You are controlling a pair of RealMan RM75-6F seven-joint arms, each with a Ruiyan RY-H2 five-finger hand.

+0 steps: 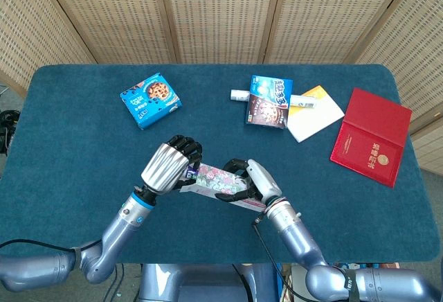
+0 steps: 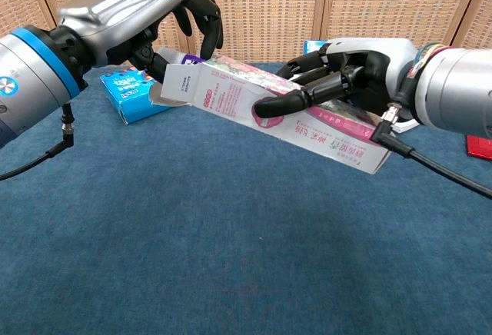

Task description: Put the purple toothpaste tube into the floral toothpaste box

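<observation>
The floral toothpaste box (image 1: 220, 182) (image 2: 311, 124) is held off the blue table, tilted with its open flap end up and to the left. My right hand (image 1: 253, 181) (image 2: 350, 81) grips the box around its middle, fingers wrapped over the top. At the open end my left hand (image 1: 170, 165) (image 2: 142, 12) holds the purple toothpaste tube (image 1: 192, 172) (image 2: 192, 59). Only a small purple tip shows between the fingers and the box flap (image 2: 178, 85); the rest of the tube is hidden.
A blue cookie box (image 1: 150, 100) (image 2: 132, 94) lies at the back left. A blue snack box (image 1: 268, 101), a small white tube (image 1: 239, 95) and a white-and-yellow booklet (image 1: 315, 113) lie at the back right. A red book (image 1: 372, 136) lies near the right edge.
</observation>
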